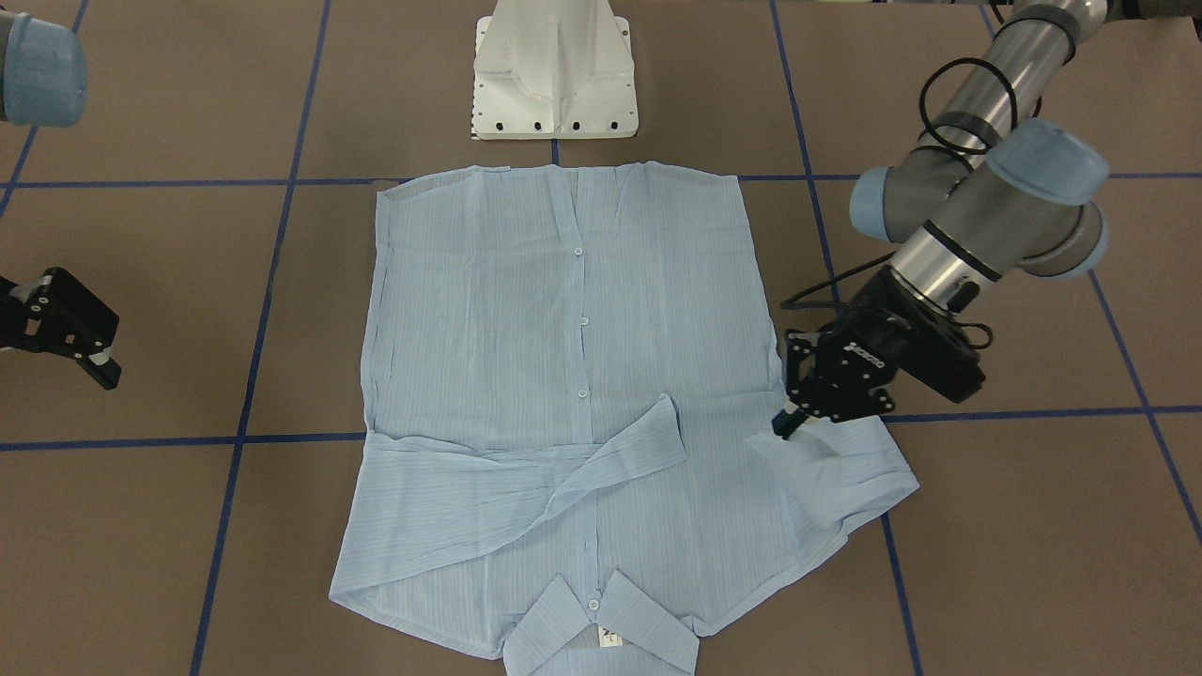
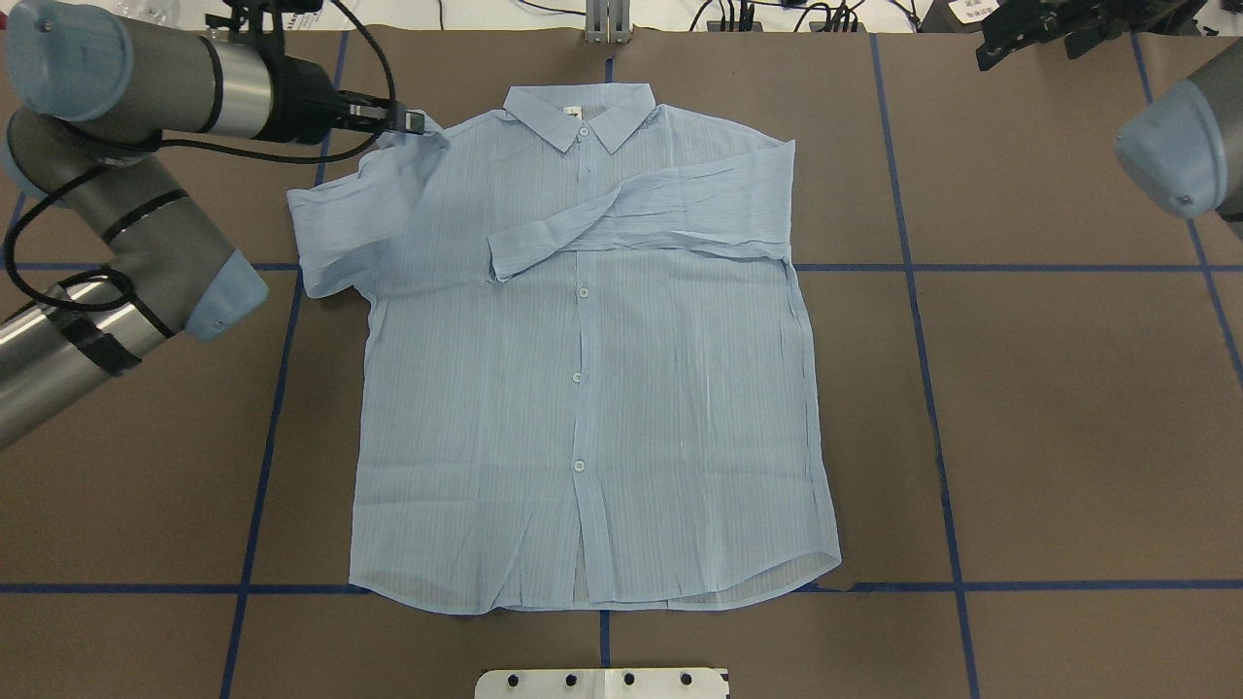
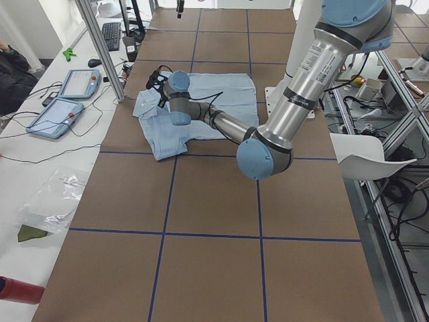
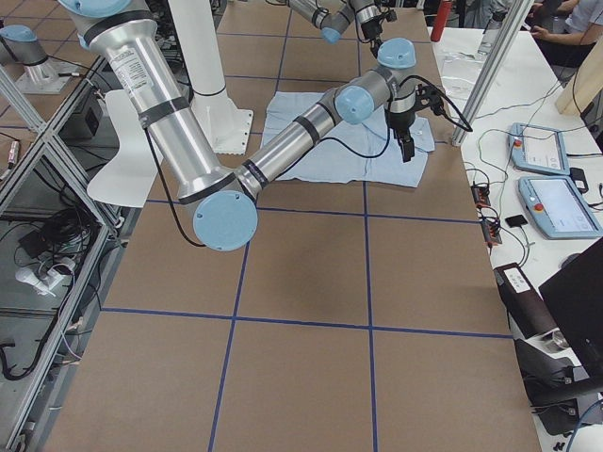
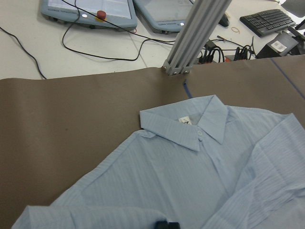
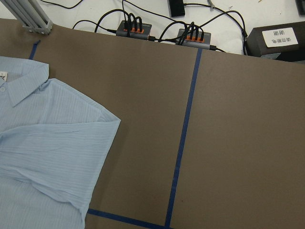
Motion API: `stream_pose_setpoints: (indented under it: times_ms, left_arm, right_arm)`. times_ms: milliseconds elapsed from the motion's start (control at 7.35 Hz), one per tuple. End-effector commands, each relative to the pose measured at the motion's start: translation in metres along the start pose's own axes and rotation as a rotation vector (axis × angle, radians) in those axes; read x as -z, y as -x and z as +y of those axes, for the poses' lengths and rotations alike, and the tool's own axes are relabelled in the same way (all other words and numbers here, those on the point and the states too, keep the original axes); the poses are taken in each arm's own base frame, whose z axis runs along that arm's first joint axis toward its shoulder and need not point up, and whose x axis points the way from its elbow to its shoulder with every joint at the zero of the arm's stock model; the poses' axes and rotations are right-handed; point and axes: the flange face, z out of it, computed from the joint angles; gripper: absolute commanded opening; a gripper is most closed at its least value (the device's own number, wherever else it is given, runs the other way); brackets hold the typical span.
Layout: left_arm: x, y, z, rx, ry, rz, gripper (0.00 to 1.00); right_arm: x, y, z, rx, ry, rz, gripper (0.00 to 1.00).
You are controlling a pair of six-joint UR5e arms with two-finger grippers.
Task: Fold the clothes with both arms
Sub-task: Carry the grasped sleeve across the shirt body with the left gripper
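The light blue striped shirt (image 1: 526, 319) (image 2: 583, 388) lies flat on the brown table, buttons up, with its collar (image 2: 581, 115) (image 5: 190, 129) on the far side from the robot. One sleeve (image 2: 641, 218) (image 1: 554, 474) is folded across the chest. The other sleeve (image 2: 345, 223) (image 1: 840, 469) is bunched beside the shoulder. My left gripper (image 1: 785, 424) (image 2: 416, 122) (image 5: 167, 224) is shut on that sleeve's end, well above the table. Off the shirt's other side, my right gripper (image 1: 70, 352) (image 2: 1029, 39) hovers open and holds nothing.
The white pedestal base (image 1: 554, 75) (image 2: 602, 684) stands just past the shirt's hem. Blue tape lines (image 2: 932, 388) cross the table. An aluminium post (image 5: 190, 38) rises at the far edge behind the collar. Pendants (image 4: 542, 151) and cables (image 6: 162, 31) lie on the bench beyond.
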Motion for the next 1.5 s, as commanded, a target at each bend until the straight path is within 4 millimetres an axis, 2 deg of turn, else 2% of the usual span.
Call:
stream_pose_setpoints:
  times_ms: [0,272,408,544,952,1088,1224,1360]
  left_arm:
    - [-0.043,-0.081,0.021,0.030,-0.038,0.058,0.00]
    - [-0.079,-0.118,0.022,0.017,-0.034,0.069,0.00]
    - [-0.104,-0.136,0.031,0.010,-0.023,0.064,0.00]
    - [-0.122,-0.149,0.048,-0.030,-0.032,0.050,0.00]
    - [-0.148,-0.162,0.087,-0.071,-0.018,0.027,0.00]
    - [-0.167,-0.174,0.095,-0.093,-0.020,0.004,0.00]
    - [-0.185,-0.191,0.094,-0.092,-0.014,-0.053,0.00]
    - [-0.189,-0.198,0.094,-0.091,-0.009,-0.076,0.60]
  right_arm:
    - [0.000,0.000,0.000,0.001,0.001,0.000,1.00]
    - [0.000,0.000,0.000,-0.001,0.001,0.000,0.99]
    - [0.000,0.000,0.000,0.000,0.000,0.000,0.99]
    - [0.000,-0.001,0.000,-0.001,0.000,0.002,1.00]
    - [-0.002,-0.001,0.000,-0.001,0.001,0.004,0.99]
    - [-0.002,-0.001,0.000,-0.002,0.003,0.004,1.00]
    - [-0.003,0.000,0.000,-0.001,0.004,0.004,1.00]
    - [-0.004,-0.001,0.000,-0.002,0.004,0.006,1.00]
